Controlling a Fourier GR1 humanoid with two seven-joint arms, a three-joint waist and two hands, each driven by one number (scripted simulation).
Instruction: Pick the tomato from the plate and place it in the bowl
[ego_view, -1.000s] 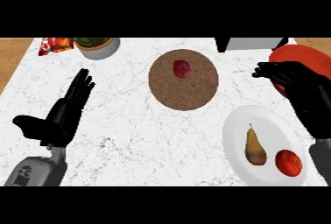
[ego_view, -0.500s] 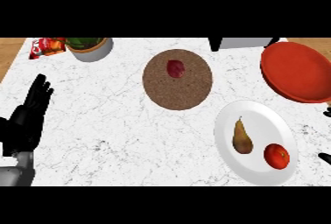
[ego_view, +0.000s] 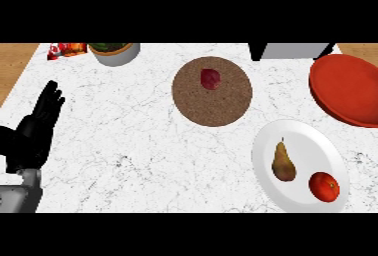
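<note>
A red tomato (ego_view: 324, 186) lies near the lower right rim of a white plate (ego_view: 295, 137), beside a brown pear (ego_view: 283, 162). The red bowl (ego_view: 348, 89) sits at the right edge, above the plate. My left hand (ego_view: 31, 133) rests open at the left edge with its fingers pointing up, far from the plate. My right hand shows nowhere in the head view.
A round brown cork mat (ego_view: 212, 91) holds a dark red fruit (ego_view: 210, 78) at top centre. A grey pot with greens (ego_view: 113, 51) and a red packet (ego_view: 66, 50) stand at the top left. A grey box (ego_view: 291, 50) sits at the top right.
My right hand, which stood over the bowl and plate a second ago, has left the view. The left hand has drifted left, then slightly back.
</note>
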